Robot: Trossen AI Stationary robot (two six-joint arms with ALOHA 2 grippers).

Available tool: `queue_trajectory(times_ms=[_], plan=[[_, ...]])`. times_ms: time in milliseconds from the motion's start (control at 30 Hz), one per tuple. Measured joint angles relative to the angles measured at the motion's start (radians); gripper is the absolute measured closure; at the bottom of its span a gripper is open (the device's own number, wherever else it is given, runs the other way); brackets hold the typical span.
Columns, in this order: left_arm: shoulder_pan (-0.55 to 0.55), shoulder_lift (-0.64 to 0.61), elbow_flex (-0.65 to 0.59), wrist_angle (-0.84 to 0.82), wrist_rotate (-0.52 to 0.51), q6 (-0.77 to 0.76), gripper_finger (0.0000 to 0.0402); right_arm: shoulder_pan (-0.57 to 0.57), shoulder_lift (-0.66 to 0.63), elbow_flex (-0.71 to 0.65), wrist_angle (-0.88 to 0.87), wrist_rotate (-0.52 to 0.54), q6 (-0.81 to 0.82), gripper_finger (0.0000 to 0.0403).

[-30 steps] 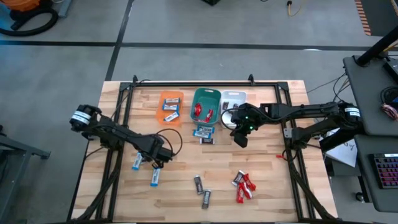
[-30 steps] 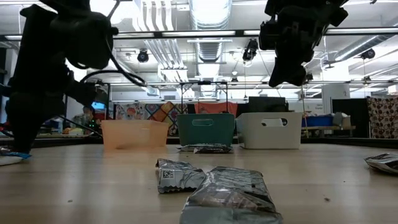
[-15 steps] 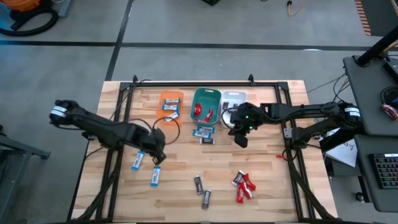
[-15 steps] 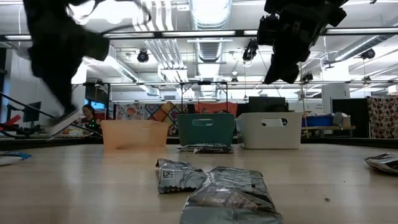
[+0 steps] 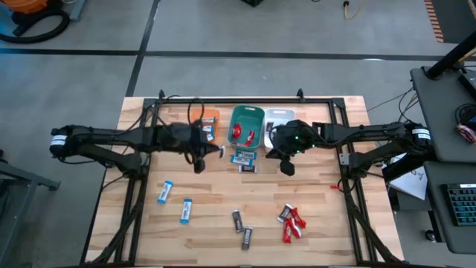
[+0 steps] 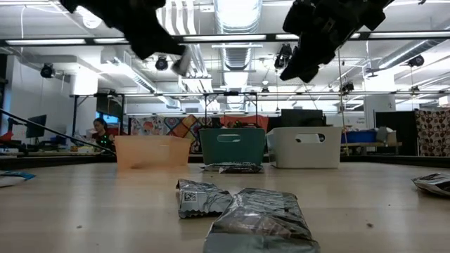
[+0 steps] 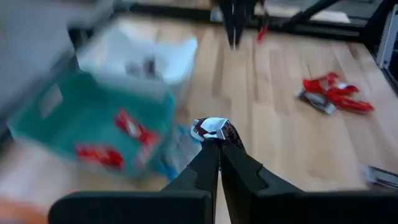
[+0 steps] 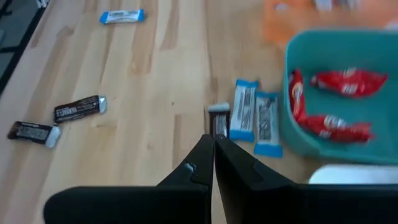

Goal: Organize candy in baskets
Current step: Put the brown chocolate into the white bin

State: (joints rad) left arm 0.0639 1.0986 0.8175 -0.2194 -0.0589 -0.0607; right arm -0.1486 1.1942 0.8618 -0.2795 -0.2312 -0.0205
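Note:
My left gripper (image 5: 217, 151) hangs above the table between the orange basket (image 5: 206, 119) and the teal basket (image 5: 246, 125), shut on a small candy (image 7: 213, 129) with a silvery end and a dark body. My right gripper (image 5: 286, 168) is shut and holds nothing. It hangs in front of the white basket (image 5: 277, 117). Red candies (image 5: 242, 134) lie in the teal basket and blue-and-white ones (image 5: 205, 132) in the orange one. Two blue-and-white candies (image 8: 255, 119) and a dark one (image 8: 219, 122) lie on the table before the teal basket. My left gripper pinches the candy between its two fingertips (image 7: 208, 152). The candy's silvery end (image 7: 204, 127) shows just past the tips. The fingers come from the table's left, slanting down. The candy is lifted clear of the table (image 6: 181, 65).
Two blue-and-white candies (image 5: 165, 191) (image 5: 186, 211) lie near the left, two dark ones (image 5: 236, 219) (image 5: 246, 237) near the front middle, and a cluster of red ones (image 5: 291, 220) at the front right. A black frame (image 5: 223, 100) runs along the table's far edge.
My left gripper has risen from beside the blue-and-white candies and swung toward the far edge and the baskets. It has tipped from pointing down to slanting and carries the candy clear of the table. My right gripper has rolled a little in place.

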Motion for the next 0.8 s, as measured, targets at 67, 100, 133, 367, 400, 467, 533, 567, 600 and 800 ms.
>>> queue_trajectory(times_ms=[67,100,133,367,400,467,533,567,600,800], plan=[[0.047,0.02,0.0,0.06,0.029,0.098,0.0401,0.0,0.0,-0.001,0.048,0.02,-0.046,0.0394],[0.067,0.033,0.0,0.09,0.048,0.142,0.0401,0.0,0.0,-0.001,0.079,0.035,-0.064,0.0394],[0.084,0.046,0.0,0.116,0.071,0.186,0.0402,0.0,0.0,-0.001,0.111,0.047,-0.083,0.0394],[0.163,0.159,-0.001,0.343,0.258,0.305,0.0402,-0.001,0.0,-0.001,0.27,0.077,-0.134,0.0394],[0.164,0.174,-0.001,0.368,0.269,0.305,0.0402,0.0,0.0,-0.001,0.28,0.077,-0.128,0.0394],[0.164,0.213,-0.001,0.406,0.279,0.305,0.0402,0.0,0.0,-0.001,0.299,0.077,-0.096,0.0394],[0.161,0.249,-0.001,0.436,0.28,0.303,0.0402,0.0,0.0,-0.005,0.317,0.077,-0.054,0.0394],[0.161,0.267,-0.001,0.458,0.282,0.297,0.0402,0.0,0.0,-0.005,0.319,0.077,-0.04,0.0394],[0.161,0.283,-0.001,0.469,0.282,0.29,0.0402,0.0,0.0,-0.006,0.319,0.077,-0.022,0.0393],[0.161,0.336,-0.001,0.504,0.295,0.255,0.0401,0.0,0.0,-0.011,0.259,0.08,0.102,0.0348]])
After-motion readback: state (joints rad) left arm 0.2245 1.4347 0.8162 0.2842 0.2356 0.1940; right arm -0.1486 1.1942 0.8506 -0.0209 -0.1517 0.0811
